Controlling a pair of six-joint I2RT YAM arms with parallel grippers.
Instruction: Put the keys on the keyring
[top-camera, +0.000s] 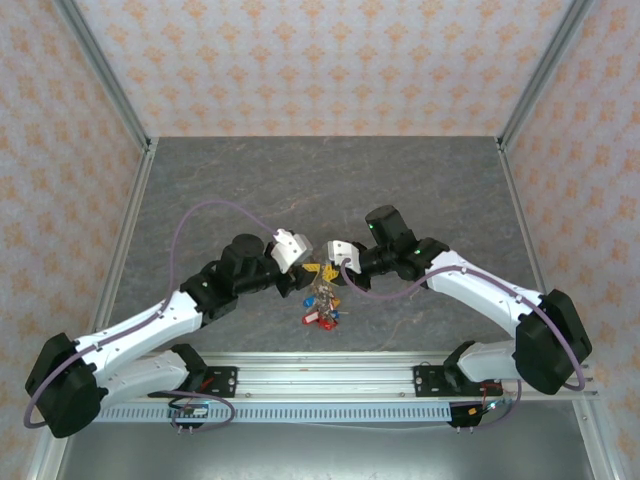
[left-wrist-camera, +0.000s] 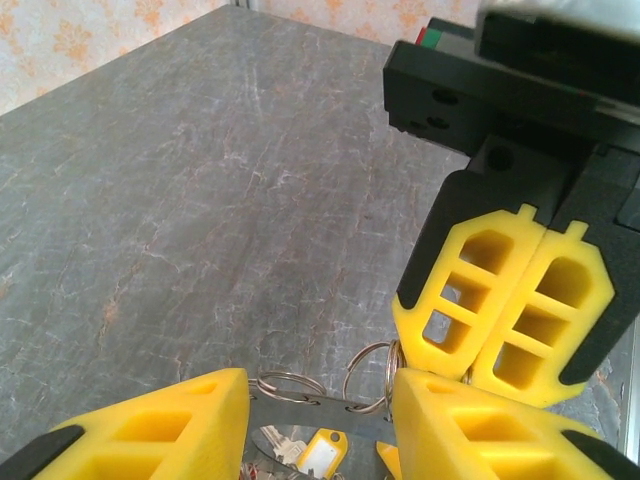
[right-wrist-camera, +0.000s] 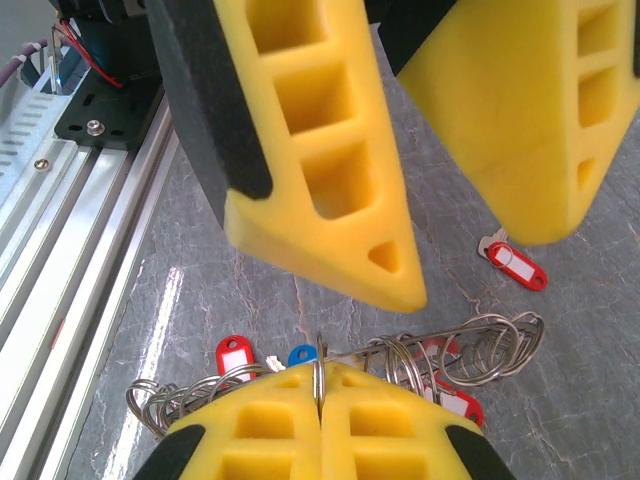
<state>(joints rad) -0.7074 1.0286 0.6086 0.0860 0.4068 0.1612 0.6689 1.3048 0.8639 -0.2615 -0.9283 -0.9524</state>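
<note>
The keyring (left-wrist-camera: 320, 408), a flat grey plate with wire rings through its rim holes, spans the gap under my left gripper (left-wrist-camera: 320, 385). In the right wrist view the left gripper (right-wrist-camera: 475, 262) hangs above the keyring (right-wrist-camera: 440, 342), its jaws apart with nothing between the tips. My right gripper (right-wrist-camera: 318, 372) is shut on one thin wire ring threaded on the keyring. Both grippers meet at mid-table: left gripper (top-camera: 308, 268), right gripper (top-camera: 333, 270). Keys (top-camera: 322, 305) with red, blue and yellow tags hang and lie beneath them. One red-tagged key (right-wrist-camera: 517, 266) lies loose on the table.
The grey marbled table (top-camera: 320, 190) stretches away behind the grippers. An aluminium rail (top-camera: 320, 380) with the arm bases runs along the near edge, close to the right gripper's left side (right-wrist-camera: 80, 250). Patterned walls and metal posts enclose the back and sides.
</note>
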